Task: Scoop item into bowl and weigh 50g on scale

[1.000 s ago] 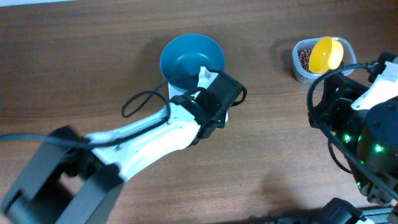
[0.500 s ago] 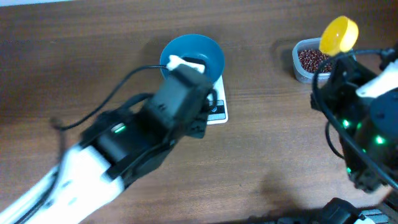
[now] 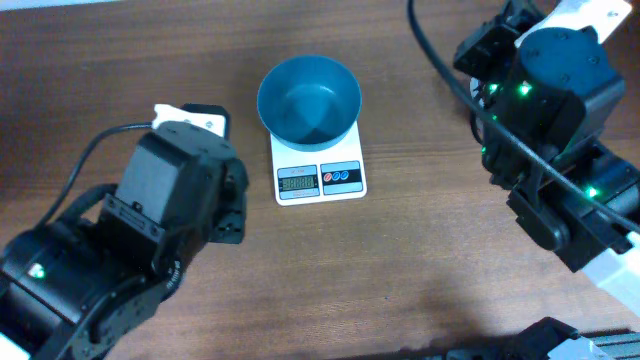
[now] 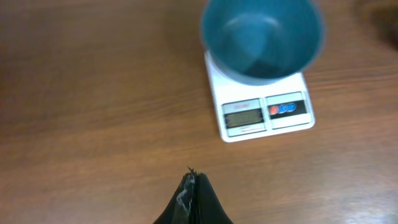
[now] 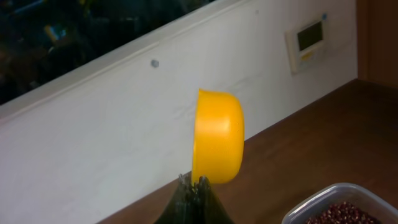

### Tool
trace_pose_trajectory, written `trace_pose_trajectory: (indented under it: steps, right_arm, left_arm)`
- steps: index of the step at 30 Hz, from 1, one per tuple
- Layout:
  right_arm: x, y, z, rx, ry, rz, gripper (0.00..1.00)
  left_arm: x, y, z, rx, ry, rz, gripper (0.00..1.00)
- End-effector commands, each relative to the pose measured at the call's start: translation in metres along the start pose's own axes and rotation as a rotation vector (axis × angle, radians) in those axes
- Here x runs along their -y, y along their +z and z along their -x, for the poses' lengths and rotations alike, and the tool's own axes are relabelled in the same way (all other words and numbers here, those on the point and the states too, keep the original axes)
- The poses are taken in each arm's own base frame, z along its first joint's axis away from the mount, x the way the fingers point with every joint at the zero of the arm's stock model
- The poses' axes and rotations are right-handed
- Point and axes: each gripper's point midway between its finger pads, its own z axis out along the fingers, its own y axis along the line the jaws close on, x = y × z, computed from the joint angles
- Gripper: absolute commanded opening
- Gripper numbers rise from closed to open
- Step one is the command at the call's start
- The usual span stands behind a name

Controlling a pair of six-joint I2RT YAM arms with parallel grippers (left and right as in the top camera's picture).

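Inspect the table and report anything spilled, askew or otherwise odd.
Nothing is spilled or damaged. The bowl sits upright and empty on the scale. Only the yellow scoop, pinched in the right gripper, stands on edge, so it could carry no beans.

The left arm hung over the desk's left side, left pincer pressed shut, empty. The right arm stood far right, right pincer clamped on a yellow scoop.
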Motion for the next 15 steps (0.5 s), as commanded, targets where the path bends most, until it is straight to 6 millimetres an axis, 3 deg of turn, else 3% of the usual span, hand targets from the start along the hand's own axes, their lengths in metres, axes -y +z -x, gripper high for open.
trace_pose_trajectory:
  steps: [1,8,12,15]
  right_arm:
    - [0.004,0.003,0.024,0.044,0.082,-0.004,0.04]
    - [0.011,0.005,0.027,0.053,0.083,-0.024,0.04]
    - [0.011,0.005,0.027,0.054,0.083,-0.024,0.04]
    - [0.011,0.005,0.027,0.053,0.083,-0.024,0.04]
  left_arm:
    - [-0.003,0.0,-0.007,-0.044,0.005,-0.035,0.0]
    - [0.002,0.014,-0.032,-0.195,0.158,-0.07,0.0]
    - [0.032,0.033,-0.051,-0.33,0.257,-0.214,0.0]
    - [0.048,0.036,-0.051,-0.366,0.29,-0.294,0.0]
